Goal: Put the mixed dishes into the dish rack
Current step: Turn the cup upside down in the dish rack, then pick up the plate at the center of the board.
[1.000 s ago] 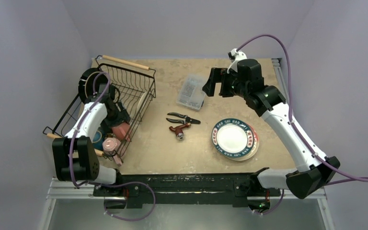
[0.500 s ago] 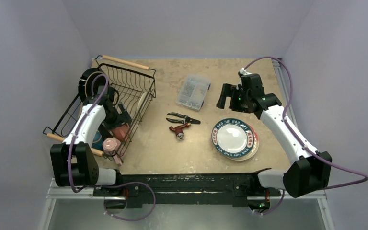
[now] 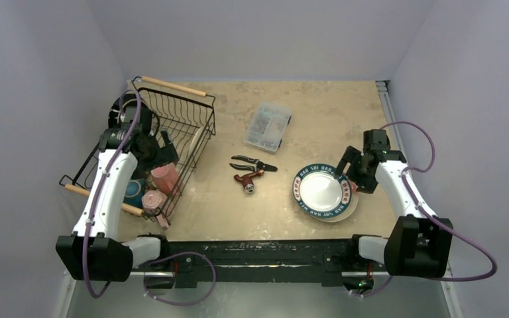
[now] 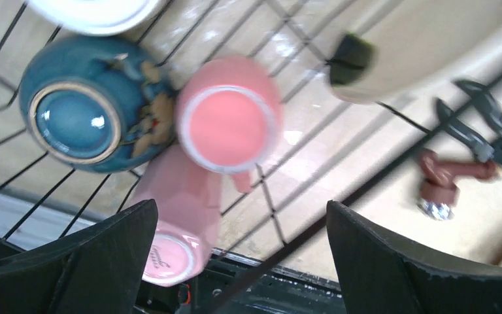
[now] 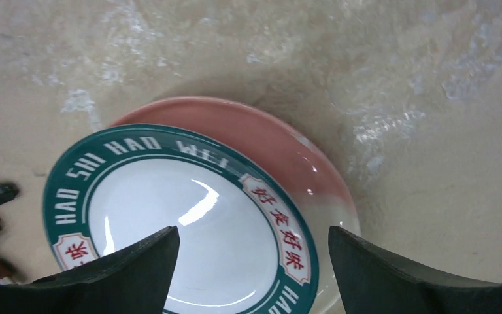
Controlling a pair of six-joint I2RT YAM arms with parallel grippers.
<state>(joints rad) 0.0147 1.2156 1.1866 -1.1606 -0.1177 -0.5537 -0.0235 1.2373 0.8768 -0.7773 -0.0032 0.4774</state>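
The dish rack (image 3: 187, 111) stands at the table's left. Inside it are two pink mugs (image 4: 229, 121) (image 4: 170, 242), a teal bowl (image 4: 78, 111), a white cup (image 4: 95, 10) and an upright cream plate (image 3: 197, 140). My left gripper (image 4: 242, 208) hovers open above the mugs, holding nothing. A teal-rimmed plate (image 5: 183, 222) lies stacked on a pink-red plate (image 5: 287, 147) on the table's right side. My right gripper (image 5: 253, 232) is open just above the stack's right rim (image 3: 350, 192), with one finger over the plate and the other outside it.
Black pruning shears (image 3: 254, 163) and a red-brown tool (image 3: 248, 180) lie mid-table between rack and plates. A clear compartment box (image 3: 267, 126) sits behind them. Walls close in on the left, back and right.
My left gripper let go of a pink mug in the rack and drew back above it. My right arm swung from the table's back down to the plates' right rim.
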